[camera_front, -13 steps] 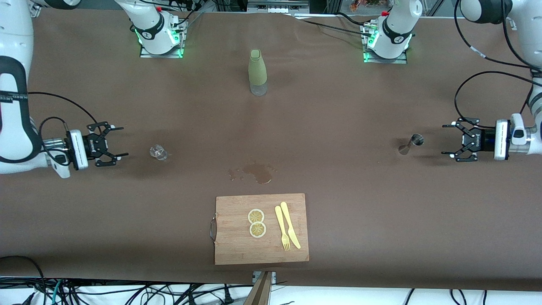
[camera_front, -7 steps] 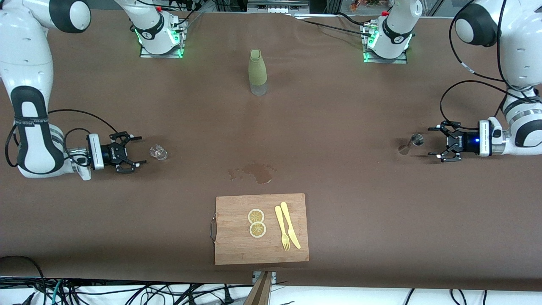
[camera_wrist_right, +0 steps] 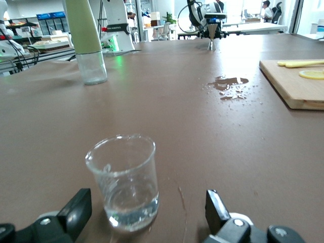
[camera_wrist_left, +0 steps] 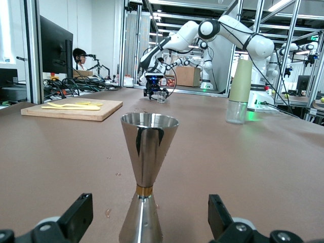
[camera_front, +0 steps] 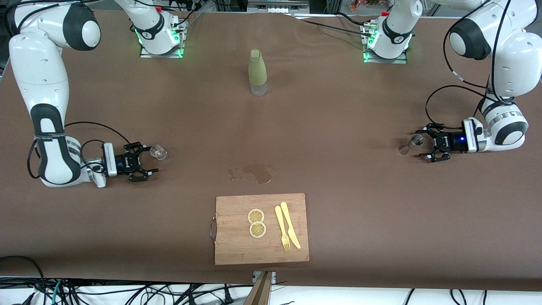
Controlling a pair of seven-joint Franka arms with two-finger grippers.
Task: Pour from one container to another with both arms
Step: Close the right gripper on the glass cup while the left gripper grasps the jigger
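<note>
Right pincer (camera_front: pixel 148 162) is low and wide open at the cup (camera_front: pixel 158 151) — left pincer (camera_front: pixel 425 145), equally open and empty, brackets the jigger (camera_front: pixel 410 143) at its end of the surface. Approach ending; next, close squarely on each.

This is a robot lab. Two big white robot arms (camera_front: pixel 46 106) are bolted to a long brown table (camera_front: pixel 338 127). More robot arms (camera_wrist_left: pixel 223 35) stand at other tables. Metal frames (camera_wrist_left: pixel 263 20) hold lights up high. A man (camera_wrist_left: pixel 79 56) sits at a screen (camera_wrist_left: pixel 54 48). Lots of cables (camera_front: pixel 84 292) lie on a desk.
</note>
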